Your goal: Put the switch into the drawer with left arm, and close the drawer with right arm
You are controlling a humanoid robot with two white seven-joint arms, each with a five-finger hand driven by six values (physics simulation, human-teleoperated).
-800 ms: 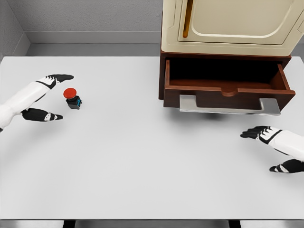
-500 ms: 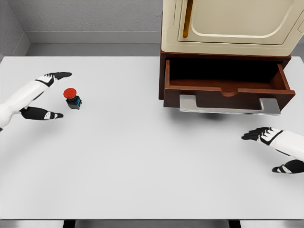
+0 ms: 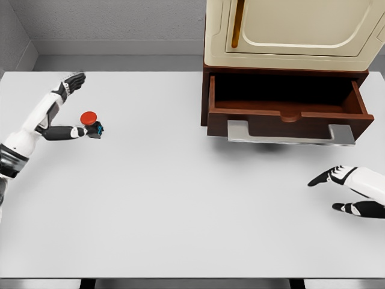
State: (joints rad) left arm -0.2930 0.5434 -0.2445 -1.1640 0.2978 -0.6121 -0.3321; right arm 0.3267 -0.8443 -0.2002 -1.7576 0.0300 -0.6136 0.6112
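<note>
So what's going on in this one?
The left hand is open around the red-capped switch on the white table, thumb at its side, not yet gripping. The wooden drawer under the cream cabinet stands open. The right hand hovers open below it, idle.

Glossy wooden drawer [image 3: 287, 111], metal handle [image 3: 291, 133]

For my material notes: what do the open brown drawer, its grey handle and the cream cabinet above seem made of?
Open brown drawer: looks like stained reddish-brown wood, smooth satin finish. Flat grey handle: probably brushed metal, pale and matte. Cream cabinet: painted metal or plastic, smooth with moulded rounded panels; I cannot tell which.
</note>
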